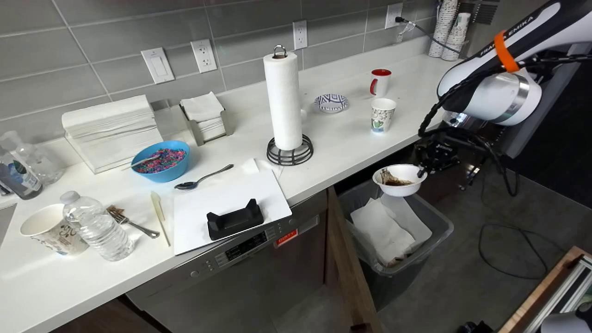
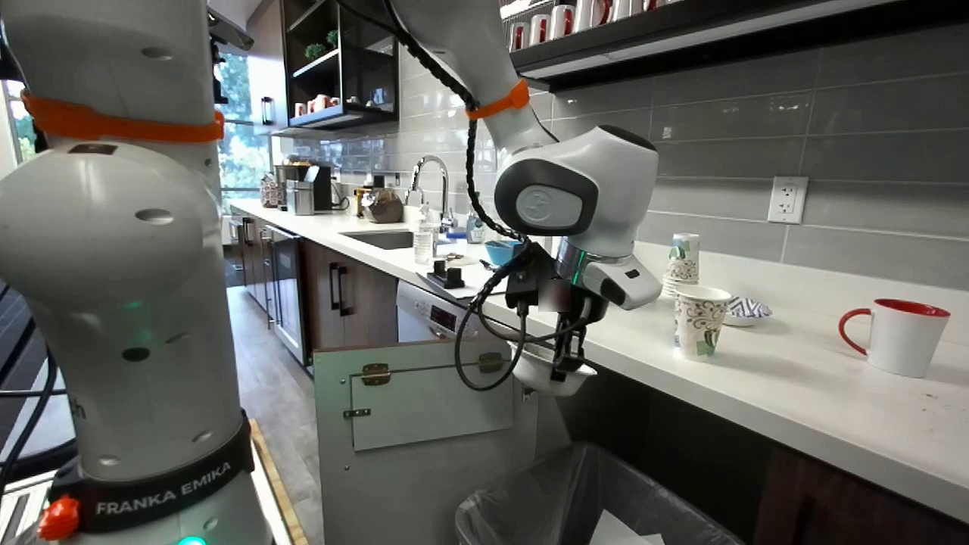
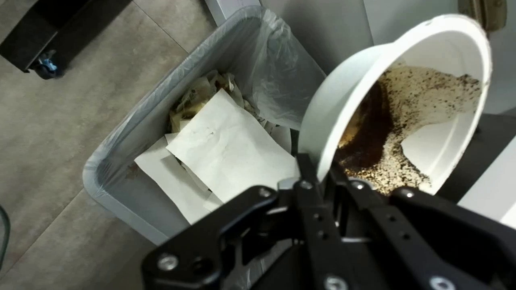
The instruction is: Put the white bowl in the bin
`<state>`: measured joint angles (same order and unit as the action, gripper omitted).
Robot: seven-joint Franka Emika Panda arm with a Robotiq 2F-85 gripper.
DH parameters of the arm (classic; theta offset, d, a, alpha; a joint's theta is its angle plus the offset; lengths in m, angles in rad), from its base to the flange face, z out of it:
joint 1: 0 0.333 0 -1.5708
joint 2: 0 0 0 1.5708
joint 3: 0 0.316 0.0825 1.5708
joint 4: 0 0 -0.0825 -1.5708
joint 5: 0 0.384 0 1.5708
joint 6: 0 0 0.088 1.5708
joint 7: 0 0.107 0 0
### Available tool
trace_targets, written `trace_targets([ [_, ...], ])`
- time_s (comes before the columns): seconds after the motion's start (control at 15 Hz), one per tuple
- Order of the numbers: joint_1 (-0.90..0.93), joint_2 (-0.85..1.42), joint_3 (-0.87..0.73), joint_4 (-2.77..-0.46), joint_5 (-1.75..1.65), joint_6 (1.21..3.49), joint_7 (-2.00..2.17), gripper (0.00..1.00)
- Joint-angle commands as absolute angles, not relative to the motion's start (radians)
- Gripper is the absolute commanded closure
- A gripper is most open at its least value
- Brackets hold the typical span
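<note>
Bowl above open bin (rim pinched)

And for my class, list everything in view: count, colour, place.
Counter: 1, white, along wall
Bin: 1, grey, below counter height
White bowl: 1, white, above bin
Papers: several, white, inside bin
Blue bowl: 1, blue, on counter
Napkin piles: 2, white, near wall
Towel roll: 1, white, on stand
Cutlery: several, silver or pale, on counter
Board: 1, white, on counter
Holder: 1, black, on board
Bottles: 3+, see-through, on counter
Paper cups: several, patterned white, on counter
Mugs: several, white and red, on counter and shelf
Dish: 1, blue-white, near wall
Sockets: 3+, white, on wall
Dishwasher: 1, grey, under counter
Arm: 1, mostly white, beside counter
Claw: 1, black, holding white bowl
</note>
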<state>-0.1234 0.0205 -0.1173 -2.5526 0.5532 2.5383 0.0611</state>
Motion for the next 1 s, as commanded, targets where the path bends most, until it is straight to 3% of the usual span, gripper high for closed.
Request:
trace_targets([
  [0.0, -0.122, 0.070, -0.110, -2.532, 0.661, 2.607, 0.043, 0.58],
  [0.53, -0.116, 0.030, -0.102, -2.551, 0.645, 2.573, 0.078, 0.00],
  [0.93, -0.076, -0.050, -0.073, -2.589, 0.247, 2.445, 0.286, 0.00],
])
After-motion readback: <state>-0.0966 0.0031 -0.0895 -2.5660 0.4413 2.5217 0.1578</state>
